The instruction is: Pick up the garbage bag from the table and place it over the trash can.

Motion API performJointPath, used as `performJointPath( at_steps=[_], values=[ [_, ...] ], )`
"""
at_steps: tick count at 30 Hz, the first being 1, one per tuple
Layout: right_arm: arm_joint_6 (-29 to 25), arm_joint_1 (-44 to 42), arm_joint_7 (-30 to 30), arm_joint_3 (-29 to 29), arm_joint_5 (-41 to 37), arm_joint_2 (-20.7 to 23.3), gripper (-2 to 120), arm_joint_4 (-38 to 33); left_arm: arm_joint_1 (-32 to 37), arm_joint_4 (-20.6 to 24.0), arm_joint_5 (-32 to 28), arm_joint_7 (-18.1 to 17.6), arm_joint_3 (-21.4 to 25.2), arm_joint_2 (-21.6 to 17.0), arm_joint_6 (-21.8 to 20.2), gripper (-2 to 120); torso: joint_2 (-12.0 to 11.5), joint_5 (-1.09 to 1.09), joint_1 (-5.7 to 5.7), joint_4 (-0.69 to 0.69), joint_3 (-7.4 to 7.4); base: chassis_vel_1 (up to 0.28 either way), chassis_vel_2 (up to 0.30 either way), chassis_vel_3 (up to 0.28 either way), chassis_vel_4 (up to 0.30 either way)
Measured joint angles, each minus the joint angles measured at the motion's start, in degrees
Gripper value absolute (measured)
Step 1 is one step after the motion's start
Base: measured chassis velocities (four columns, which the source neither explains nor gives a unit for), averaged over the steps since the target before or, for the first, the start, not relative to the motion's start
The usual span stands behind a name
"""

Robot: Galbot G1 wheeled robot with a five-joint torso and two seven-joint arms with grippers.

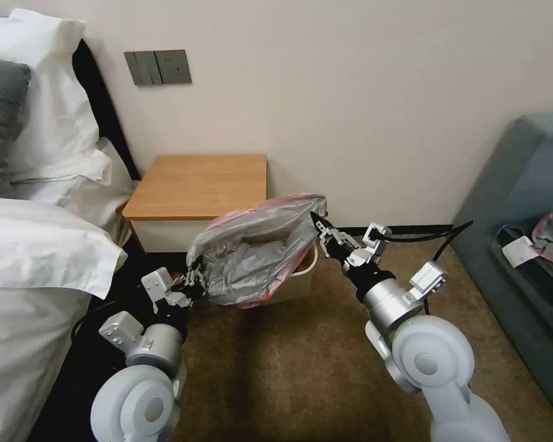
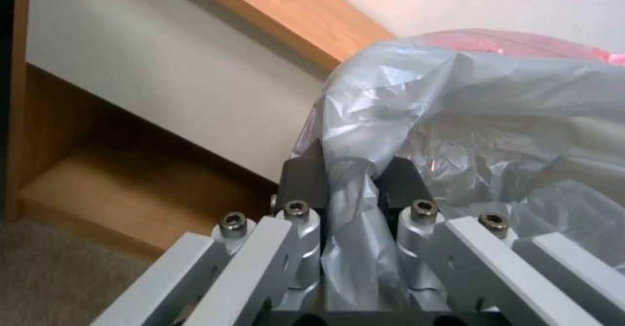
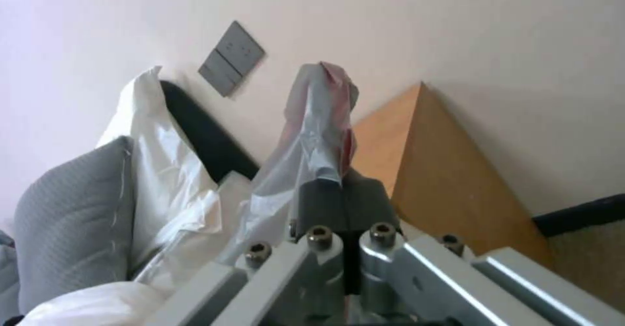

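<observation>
Here, garbage bag [image 1: 258, 245] between both grippers' fingers [image 2: 306, 179].

My left gripper [image 1: 193, 277] and right gripper [image 1: 318, 222] each clamp an edge of the thin wrinkly grey plastic garbage bag with pink edge [image 1: 258, 248], which is stretched between them and covers most of the small beige plastic trash can [image 1: 301, 273]. Brown carpet [image 1: 301, 368] in front lies open. The orange-brown wooden nightstand table [image 1: 196, 184] blocks just behind, white bedding [image 1: 37, 245] crowds my left arm, and the grey-blue sofa [image 1: 522, 202] stands well off to my right.
</observation>
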State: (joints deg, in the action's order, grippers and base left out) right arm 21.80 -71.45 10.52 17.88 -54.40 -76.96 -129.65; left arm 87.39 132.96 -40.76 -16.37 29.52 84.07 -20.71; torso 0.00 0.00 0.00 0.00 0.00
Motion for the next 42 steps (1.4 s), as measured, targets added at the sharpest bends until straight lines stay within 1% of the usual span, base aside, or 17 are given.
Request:
performJointPath(
  at_steps=[6,11,24,28,29,31,32,34,36,37,40,42],
  values=[
    [0.15,-0.70,-0.34,-0.20,1.15,0.14,0,-0.47,-0.36,0.00,-0.14,-0.29,0.19,-0.06,-0.02,11,0.00,0.00,0.00,0.00,0.00,0.000,0.000,0.000,0.000],
    [0.21,-2.42,-1.36,-0.05,3.98,0.50,0,-0.73,-0.53,0.10,-0.57,-0.47,0.38,0.12,-0.03,11,0.00,0.00,0.00,0.00,0.00,0.000,0.000,0.000,0.000],
    [-0.03,-5.76,-3.34,2.86,7.10,2.43,0,-2.05,-1.04,0.69,-2.49,-0.88,0.68,0.48,-0.15,11,0.00,0.00,0.00,0.00,0.00,0.000,0.000,0.000,0.000],
    [-0.85,-5.94,-4.27,3.46,9.61,2.53,0,-0.38,-0.91,1.74,-5.77,-1.46,0.51,0.75,-1.32,11,0.00,0.00,0.00,0.00,0.00,0.000,0.000,0.000,0.000],
    [-0.85,-5.94,-4.27,3.46,9.61,2.53,0,-0.38,-0.91,1.74,-5.77,-1.46,0.51,0.75,-1.32,11,0.00,0.00,0.00,0.00,0.00,0.000,0.000,0.000,0.000],
    [-1.60,-5.33,-4.91,3.84,11.53,3.18,0,1.26,-0.43,2.52,-8.97,-2.02,0.42,0.73,-2.78,11,0.00,0.00,0.00,0.00,0.00,0.000,0.000,0.000,0.000],
    [-1.60,-5.33,-4.91,3.84,11.53,3.18,0,1.26,-0.43,2.52,-8.97,-2.02,0.42,0.73,-2.78,11,0.00,0.00,0.00,0.00,0.00,0.000,0.000,0.000,0.000],
    [-2.63,-4.55,-5.36,4.17,13.41,3.97,0,2.79,0.02,3.00,-11.69,-2.46,0.35,0.70,-4.35,11,0.00,0.01,0.00,0.00,0.00,0.000,0.000,0.000,0.000],
    [-4.53,-3.49,-6.39,4.30,16.87,5.07,0,4.62,0.33,3.03,-12.88,-2.49,0.17,0.57,-5.80,11,0.00,0.00,0.00,0.00,0.00,0.000,0.000,0.000,0.000],
    [-4.53,-3.49,-6.39,4.30,16.87,5.07,0,4.62,0.33,3.03,-12.88,-2.49,0.17,0.57,-5.80,11,0.00,0.00,0.00,0.00,0.00,0.000,0.000,0.000,0.000],
    [-6.28,-2.37,-7.83,4.22,21.90,6.74,0,6.74,0.47,3.32,-14.26,-2.59,-0.01,0.34,-6.70,11,0.00,0.01,0.00,0.01,0.00,0.000,0.000,0.000,0.000],
    [-6.34,-2.31,-8.07,4.09,22.86,7.10,0,6.96,0.39,3.46,-14.63,-2.75,-0.12,0.38,-6.81,11,0.00,0.01,0.00,0.01,0.00,0.000,0.000,0.000,0.000]
  ],
)
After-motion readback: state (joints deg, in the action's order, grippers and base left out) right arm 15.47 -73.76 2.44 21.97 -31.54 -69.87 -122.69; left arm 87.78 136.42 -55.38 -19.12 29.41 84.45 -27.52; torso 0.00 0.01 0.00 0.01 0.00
